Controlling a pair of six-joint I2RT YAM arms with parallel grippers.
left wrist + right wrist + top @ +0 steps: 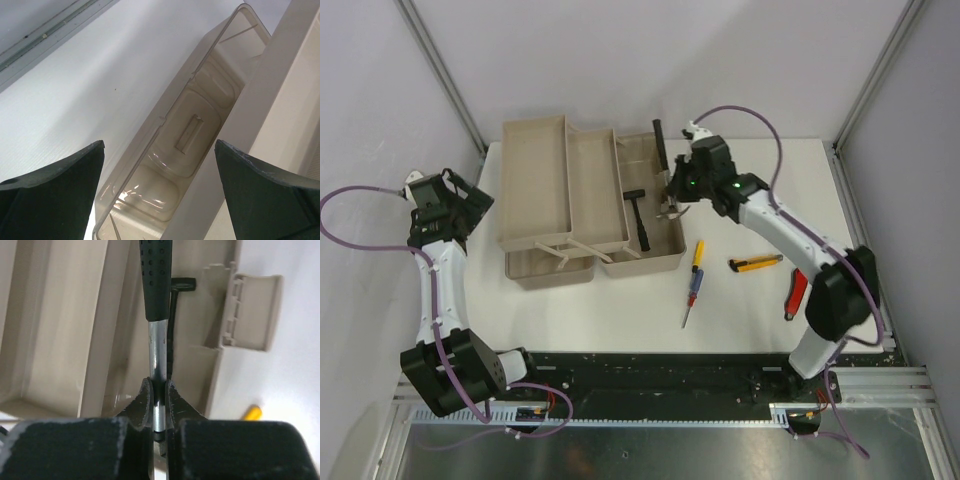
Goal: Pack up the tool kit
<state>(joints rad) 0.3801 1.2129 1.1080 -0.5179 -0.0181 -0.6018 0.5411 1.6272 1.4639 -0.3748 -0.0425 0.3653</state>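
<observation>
Right gripper (157, 405) clenched on a black-handled tool (156, 280) above the open toolbox (545, 268).

It pinches the tool's steel shaft over the box's right compartment, mid-frame, where a black hammer (638, 215) lies. The left gripper (159, 145) hangs released at the left, beside the translucent lid (185, 140). A screwdriver (692, 285), yellow knife (755, 263) and red-handled tool (797, 293) lie on the table (620, 310).

White table (740, 310), grey walls (620, 60)
</observation>
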